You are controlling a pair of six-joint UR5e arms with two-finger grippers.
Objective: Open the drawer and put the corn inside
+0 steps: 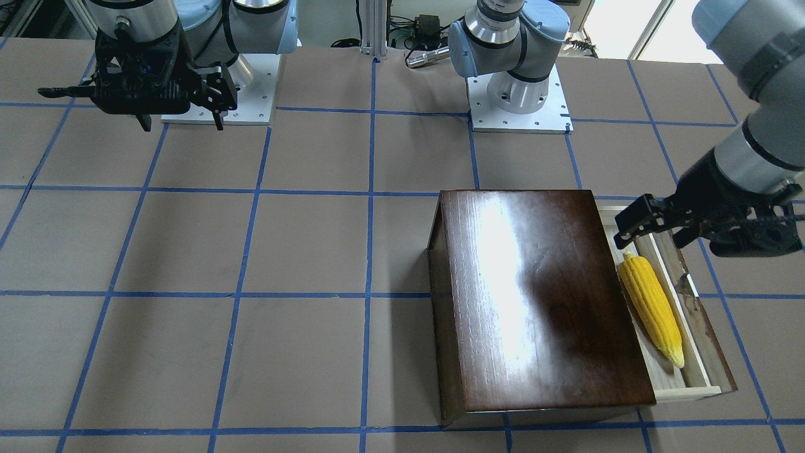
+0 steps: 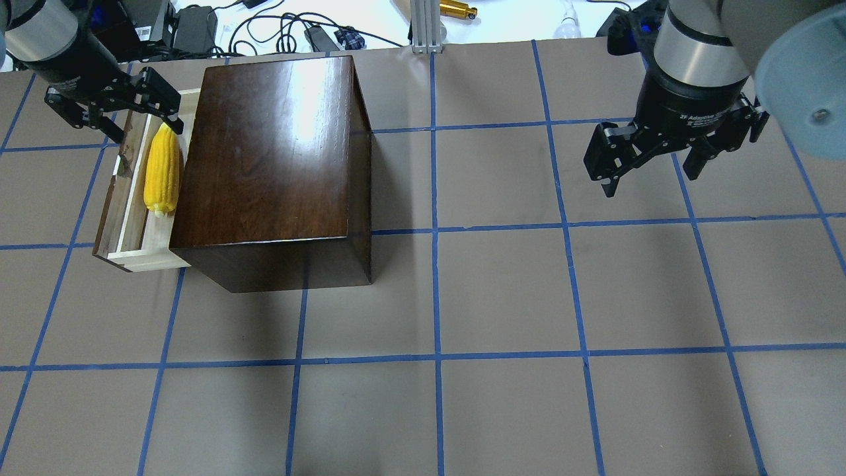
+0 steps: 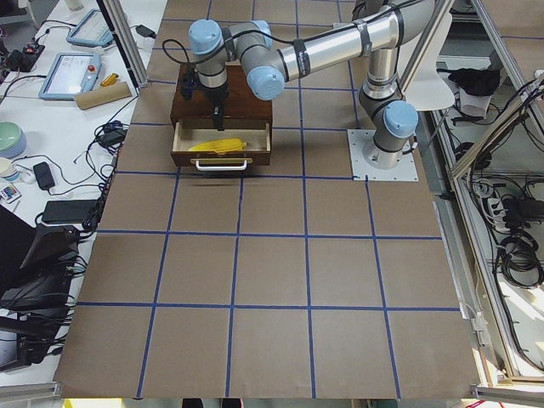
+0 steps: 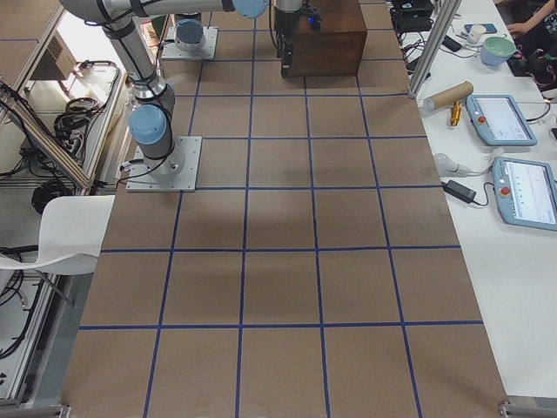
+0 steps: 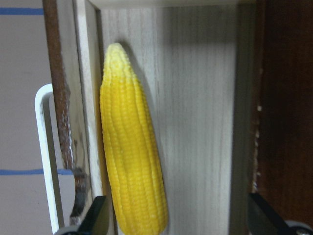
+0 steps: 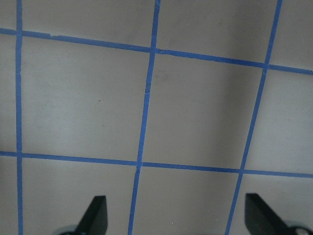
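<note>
The drawer [image 2: 125,198] is pulled out of the dark-brown box [image 2: 271,145] on the table's left side. The yellow corn [image 2: 162,173] lies along the drawer's pale floor, paler tip away from the robot. It also shows in the front view [image 1: 651,308] and the left wrist view [image 5: 132,171]. My left gripper [image 2: 149,132] is open and empty, hovering over the corn and the drawer; it shows in the front view [image 1: 651,242] too. My right gripper [image 2: 651,182] is open and empty above bare table at the far right.
The drawer's white handle [image 5: 46,147] sits on its dark front panel. The brown tabletop carries blue tape grid lines [image 2: 433,231]. Cables and small devices [image 2: 291,33] lie beyond the table's far edge. Both arm bases [image 1: 519,94] stand at the robot's side.
</note>
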